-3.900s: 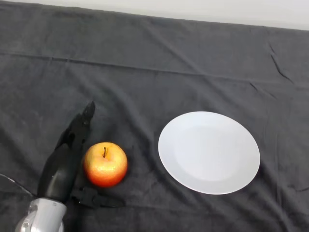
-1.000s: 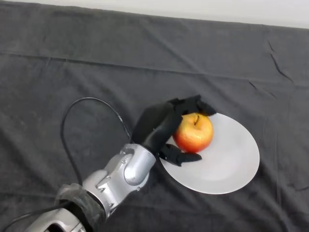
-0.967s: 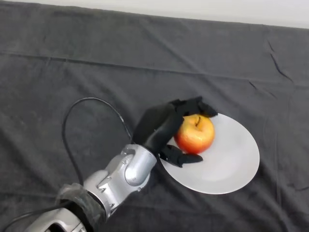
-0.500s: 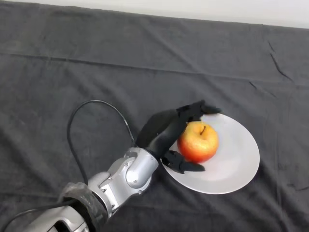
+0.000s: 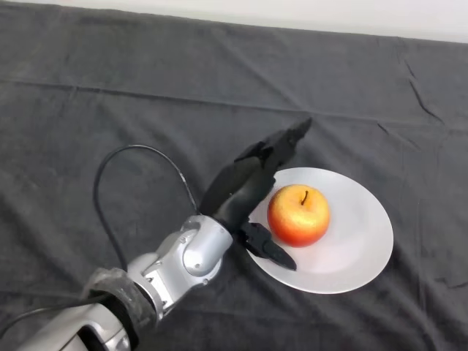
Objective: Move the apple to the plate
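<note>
Dark cloth (image 5: 146,95) covers the whole table. The plate (image 5: 358,248) sits right of centre, with the apple (image 5: 298,215) resting just left of its middle (stem up, so it looks settled). The hand (image 5: 245,186) is spread wide at the apple's 9 o'clock, not touching it, so I'd call the job done.

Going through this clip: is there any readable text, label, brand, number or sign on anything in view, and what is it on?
None: no words, labels, brands, numbers or signs show anywhere.
The apple carries no sticker on its visible side.
The white plate is plain.
The dark cloth is unmarked.
The left hand and silver-grey arm show no lettering.
</note>
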